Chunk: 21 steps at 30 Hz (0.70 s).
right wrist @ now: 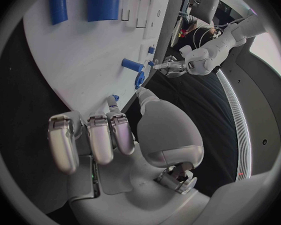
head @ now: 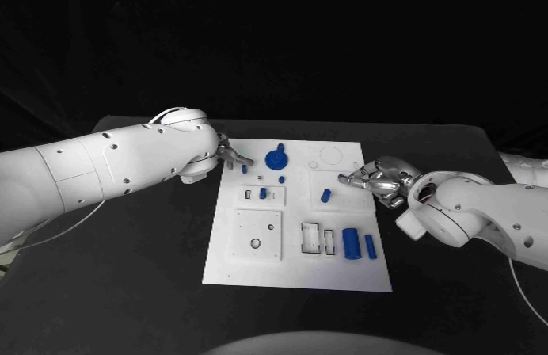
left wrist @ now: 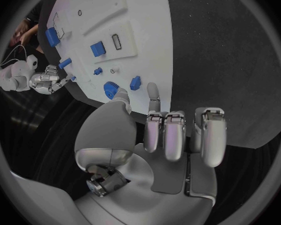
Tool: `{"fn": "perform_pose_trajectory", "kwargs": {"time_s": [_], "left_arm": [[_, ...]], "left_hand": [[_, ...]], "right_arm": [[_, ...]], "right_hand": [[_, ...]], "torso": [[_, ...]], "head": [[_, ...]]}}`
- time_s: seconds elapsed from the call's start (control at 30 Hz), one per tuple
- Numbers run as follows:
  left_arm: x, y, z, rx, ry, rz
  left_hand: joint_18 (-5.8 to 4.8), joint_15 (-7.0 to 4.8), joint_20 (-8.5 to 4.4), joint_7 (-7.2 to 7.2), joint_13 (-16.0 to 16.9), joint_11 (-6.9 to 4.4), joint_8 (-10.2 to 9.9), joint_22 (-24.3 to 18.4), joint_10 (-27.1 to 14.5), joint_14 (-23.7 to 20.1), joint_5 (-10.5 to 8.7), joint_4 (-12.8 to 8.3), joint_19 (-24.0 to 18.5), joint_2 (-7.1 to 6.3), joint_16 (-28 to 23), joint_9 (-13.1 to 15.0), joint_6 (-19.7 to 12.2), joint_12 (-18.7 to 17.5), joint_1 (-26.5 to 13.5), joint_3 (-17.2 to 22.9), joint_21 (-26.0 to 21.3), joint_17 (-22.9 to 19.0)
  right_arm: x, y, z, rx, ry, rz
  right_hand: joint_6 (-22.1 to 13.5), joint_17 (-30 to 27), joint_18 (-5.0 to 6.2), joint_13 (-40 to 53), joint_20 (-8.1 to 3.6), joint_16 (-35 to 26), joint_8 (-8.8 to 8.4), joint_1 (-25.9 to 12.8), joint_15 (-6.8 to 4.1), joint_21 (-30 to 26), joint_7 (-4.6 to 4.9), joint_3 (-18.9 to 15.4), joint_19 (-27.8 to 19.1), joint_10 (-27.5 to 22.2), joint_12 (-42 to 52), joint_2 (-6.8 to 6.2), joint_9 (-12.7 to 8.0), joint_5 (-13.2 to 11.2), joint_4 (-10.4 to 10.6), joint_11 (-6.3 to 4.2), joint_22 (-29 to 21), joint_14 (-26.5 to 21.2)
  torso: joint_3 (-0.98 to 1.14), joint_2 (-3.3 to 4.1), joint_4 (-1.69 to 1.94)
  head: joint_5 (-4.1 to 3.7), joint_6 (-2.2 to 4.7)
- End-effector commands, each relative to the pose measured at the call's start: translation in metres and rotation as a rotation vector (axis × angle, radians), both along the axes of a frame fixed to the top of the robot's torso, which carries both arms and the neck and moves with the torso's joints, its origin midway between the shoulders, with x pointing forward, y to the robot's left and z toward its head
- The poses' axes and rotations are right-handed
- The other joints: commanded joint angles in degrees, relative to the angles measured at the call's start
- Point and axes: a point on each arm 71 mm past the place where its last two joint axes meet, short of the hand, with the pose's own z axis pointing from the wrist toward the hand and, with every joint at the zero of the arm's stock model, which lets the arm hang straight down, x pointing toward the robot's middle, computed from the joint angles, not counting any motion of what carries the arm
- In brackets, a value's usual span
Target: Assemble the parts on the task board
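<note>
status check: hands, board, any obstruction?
Left robot hand empty at the task board's far-left edge. Right robot hand empty at its right edge. Blue parts lie on the board, untouched. Nothing in the way.

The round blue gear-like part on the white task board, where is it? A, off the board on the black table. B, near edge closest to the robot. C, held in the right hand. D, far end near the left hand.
D: the round blue gear-like part sits on the white task board at its far end, beside the left hand.
</note>
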Motion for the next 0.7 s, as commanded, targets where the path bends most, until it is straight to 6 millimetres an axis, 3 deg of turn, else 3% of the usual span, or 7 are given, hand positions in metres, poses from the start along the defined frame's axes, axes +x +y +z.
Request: {"fn": "perform_pose_trajectory", "kwargs": {"time_s": [0.03, 0.13, 0.3, 0.43, 0.6, 0.7], "left_arm": [[0.0, -0.003, -0.001, 0.008, 0.006, -0.019], [-0.001, -0.005, -0.001, 0.0, 0.004, -0.029], [-0.001, -0.009, -0.002, -0.006, 0.01, -0.041], [-0.001, -0.012, -0.002, -0.007, 0.016, -0.048], [-0.002, -0.014, -0.004, 0.004, 0.029, -0.049], [-0.002, -0.014, -0.004, 0.01, 0.035, -0.048]], "left_hand": [[-0.86, -0.25, -0.48, 0.03, 15.1, -0.05, 0.0, 15.1, 6.1, 6.1, -0.29, -0.1, 5.9, 0.12, 0.1, 0.0, 0.3, 0.0, 0.7, 0.2, 0.1, 15.1], [-0.86, -0.26, -0.51, 0.04, 15.1, -0.04, -0.1, 15.1, 6.1, 6.1, -0.28, -0.1, 5.9, 0.3, 0.1, 0.0, 0.2, 0.0, 1.1, 0.2, 0.1, 15.1], [-0.86, -0.26, -0.53, 0.04, 15.1, -0.03, -0.1, 15.1, 6.1, 6.1, -0.28, -0.1, 5.9, 0.5, 0.1, 0.0, 0.2, 0.0, 1.5, 0.2, 0.1, 15.1], [-0.86, -0.27, -0.57, 0.05, 15.1, -0.02, -0.2, 15.1, 6.1, 6.1, -0.28, -0.2, 5.9, 0.95, 0.1, 0.0, 0.2, 0.0, 2.3, 0.1, 0.1, 15.1], [-0.86, -0.35, -0.62, -0.05, 15.1, -0.1, -0.4, 15.1, 6.1, 6.1, -0.3, -0.4, 5.9, 3.09, 0.1, 0.0, 0.1, 0.0, 5.4, 0.6, 0.1, 15.1], [-0.86, -0.4, -0.63, -0.08, 15.1, -0.13, -0.4, 15.1, 6.1, 6.1, -0.29, -0.4, 5.9, 3.58, 0.1, 0.0, 0.0, 0.0, 6.7, 0.5, 0.1, 15.1]], "right_arm": [[0.0, 0.002, 0.0, -0.002, -0.005, 0.014], [0.0, 0.002, 0.0, -0.002, -0.005, 0.014], [0.0, 0.002, 0.0, -0.002, -0.005, 0.014], [0.0, 0.002, 0.0, -0.002, -0.005, 0.015], [0.0, 0.003, 0.0, -0.002, -0.004, 0.016], [0.0, 0.003, 0.0, -0.001, -0.004, 0.017]], "right_hand": [[-0.2, 15.1, -0.38, 15.1, 0.46, 0.2, 0.19, 0.2, 0.41, 0.3, 0.31, -0.3, 6.1, 6.1, 0.2, 0.55, -0.1, -0.3, -0.1, 0.45, 15.1, 6.1], [-0.2, 15.1, -0.38, 15.1, 0.46, 0.2, 0.19, 0.2, 0.41, 0.3, 0.31, -0.3, 6.1, 6.1, 0.2, 0.55, -0.1, -0.3, -0.1, 0.45, 15.1, 6.1], [-0.2, 15.1, -0.38, 15.1, 0.46, 0.2, 0.19, 0.2, 0.41, 0.3, 0.31, -0.3, 6.1, 6.1, 0.2, 0.55, -0.1, -0.3, -0.1, 0.45, 15.1, 6.1], [-0.2, 15.1, -0.38, 15.1, 0.46, 0.2, 0.19, 0.2, 0.41, 0.3, 0.31, -0.3, 6.1, 6.1, 0.2, 0.55, -0.1, -0.3, -0.1, 0.45, 15.1, 6.1], [-0.2, 15.1, -0.38, 15.1, 0.46, 0.2, 0.19, 0.2, 0.41, 0.3, 0.31, -0.3, 6.1, 6.1, 0.2, 0.55, -0.1, -0.3, -0.1, 0.45, 15.1, 6.1], [-0.2, 15.1, -0.38, 15.1, 0.46, 0.2, 0.19, 0.2, 0.41, 0.3, 0.31, -0.3, 6.1, 6.1, 0.2, 0.55, -0.1, -0.3, -0.1, 0.45, 15.1, 6.1]], "torso": [[0.07, -0.04, -0.1], [-0.06, -0.02, -0.03], [0.05, -0.01, -0.11], [0.03, 0.01, -0.05], [0.03, 0.01, -0.04], [0.06, 0.0, -0.08]], "head": [[0.04, 0.15], [-0.07, 0.07], [0.0, 0.1], [-0.12, 0.1], [-0.16, -0.06], [-0.13, -0.11]]}}
